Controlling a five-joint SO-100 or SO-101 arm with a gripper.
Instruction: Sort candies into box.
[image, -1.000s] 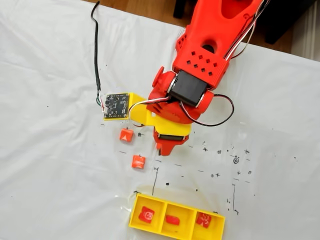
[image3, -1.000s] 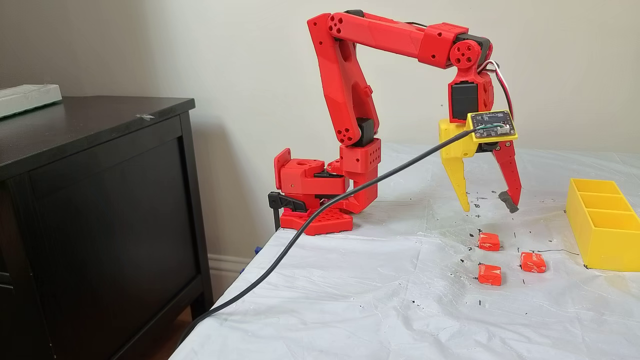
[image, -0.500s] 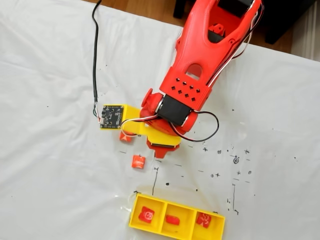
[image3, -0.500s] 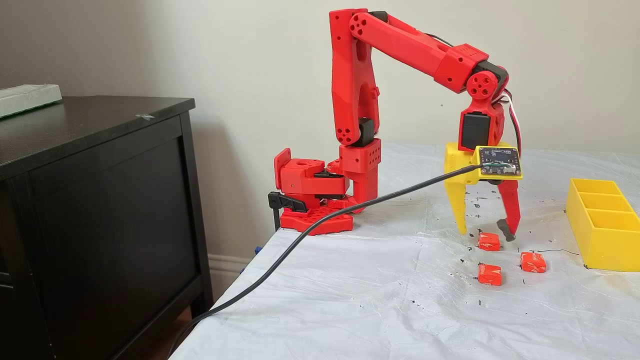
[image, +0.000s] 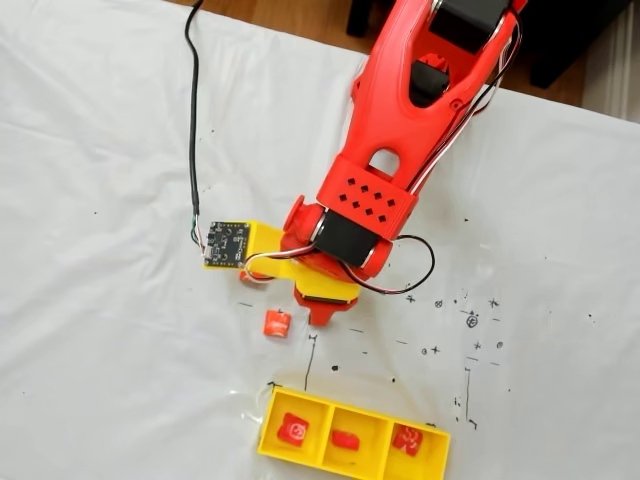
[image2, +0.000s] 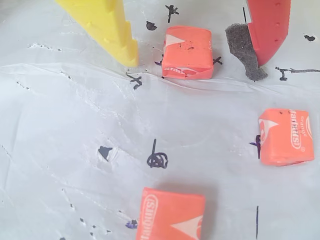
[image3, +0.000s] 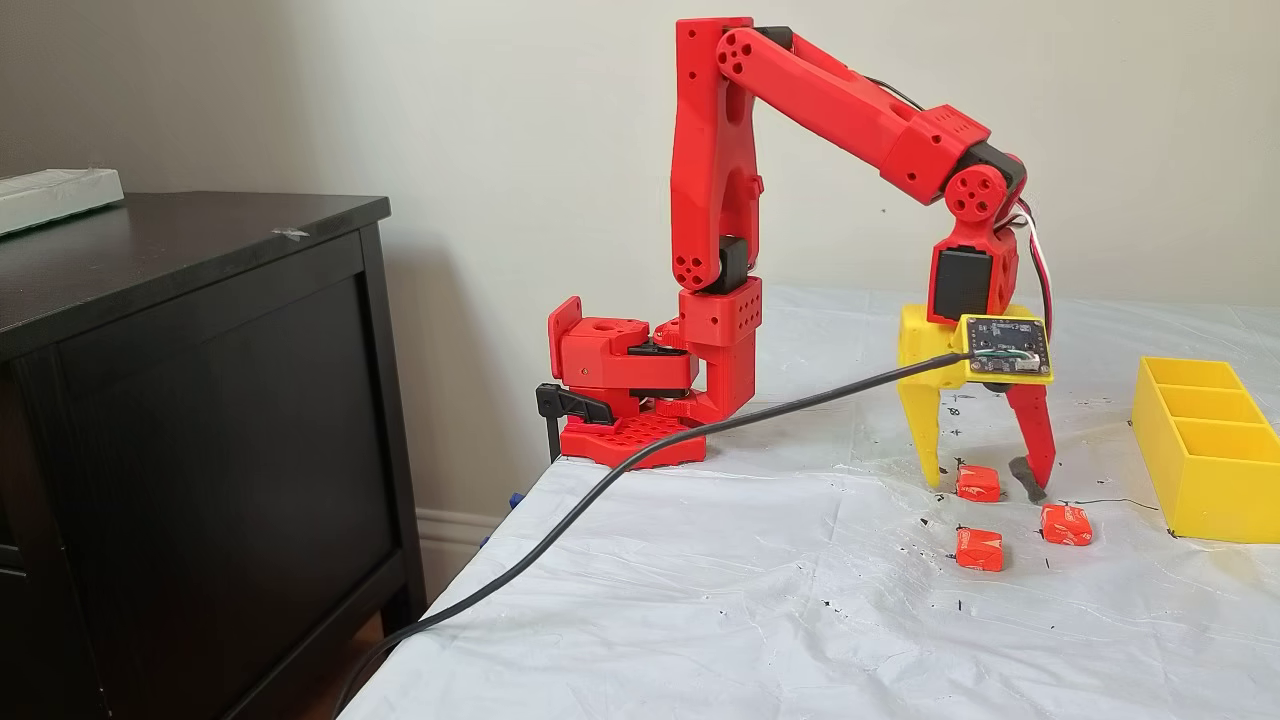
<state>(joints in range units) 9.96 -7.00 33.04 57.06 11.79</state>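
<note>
Claw (image2: 195, 47) hangs low over the white-covered surface (image3: 700, 600), spread apart and grasping nothing, with its yellow finger (image2: 107, 27) on one side of an orange candy (image2: 187, 52) and its red finger (image2: 267, 25), tipped with a grey foam pad (image2: 242, 52), on the other. In the wrist view neither finger touches the wrapper; the pad sits just beside it, the yellow tip a little further off. Two more orange candies lie loose nearby, one (image2: 286, 136) to the right and one (image2: 171, 214) at the bottom edge of that view. The yellow box (image: 352, 440) stands apart from them, and the fixed view from above shows one red candy (image: 293, 430) in each of its three compartments.

The likely trouble is an uneven close: the pad, being nearer, could reach the candy first and shove it sideways across the slick, wrinkled sheet before the yellow tip arrives, so the sweet twists or skates out. If the tips ride too high they may clip only the wrapper's top edge and let it drop on the lift; too low and they could snag the wrinkled cover.
</note>
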